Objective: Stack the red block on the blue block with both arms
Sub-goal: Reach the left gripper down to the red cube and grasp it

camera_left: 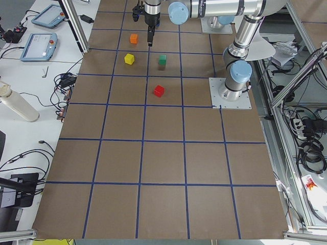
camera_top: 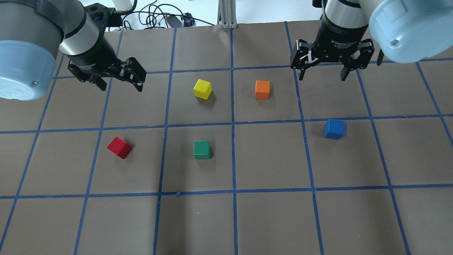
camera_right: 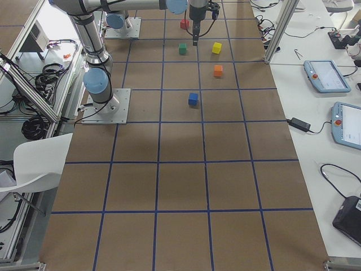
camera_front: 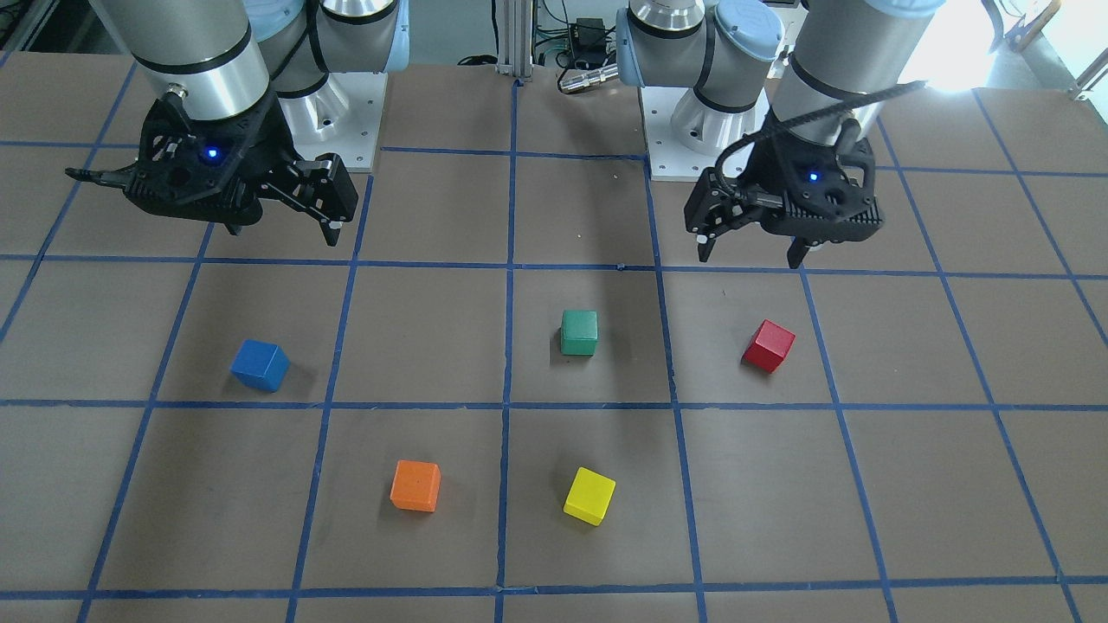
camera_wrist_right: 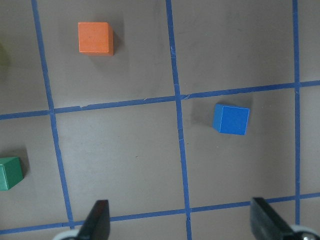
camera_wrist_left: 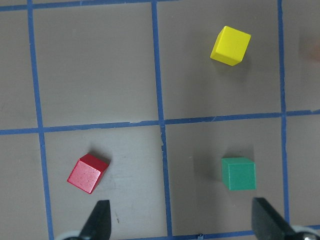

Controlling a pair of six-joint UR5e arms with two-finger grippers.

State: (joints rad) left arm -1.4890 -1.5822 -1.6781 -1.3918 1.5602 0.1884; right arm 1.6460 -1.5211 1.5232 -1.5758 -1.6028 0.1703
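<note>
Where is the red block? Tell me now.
In the overhead view the red block lies on the table's left half, the robot's left side, in the grid square left of the green block.

A brown table [camera_front: 866, 484] is marked into squares with blue tape. On it a green cube [camera_front: 579, 333], an orange cube [camera_front: 415, 485] and a yellow cube [camera_front: 589, 496] are set, each in its own square, none touching. A white chair [camera_right: 34, 164] is seen beside the table.

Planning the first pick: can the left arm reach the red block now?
Probably yes: the left tool hangs open and empty, and the red block sits alone in its grid square, the green block well apart.
</note>
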